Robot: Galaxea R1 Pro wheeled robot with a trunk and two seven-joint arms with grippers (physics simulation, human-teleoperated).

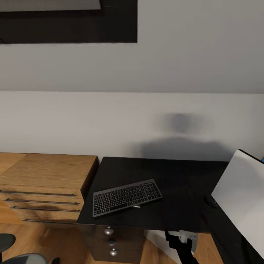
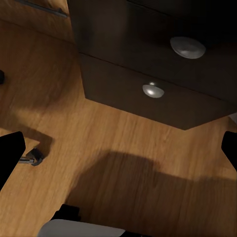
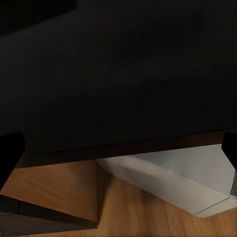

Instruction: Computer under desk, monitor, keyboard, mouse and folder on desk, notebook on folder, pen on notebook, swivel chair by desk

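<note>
Keyboard (image 1: 127, 197): we see it lying on the desk (image 1: 172, 176), near the front edge.
Computer (image 3: 168, 177): under the desk, mostly hidden.
Left gripper (image 2: 118, 153): released, fingers cut off.
Right gripper (image 3: 118, 148): released.

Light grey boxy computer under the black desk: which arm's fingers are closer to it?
Right. The right fingers hang at the desk's front edge, close by the computer; the left fingers face the desk drawers alongside.
</note>
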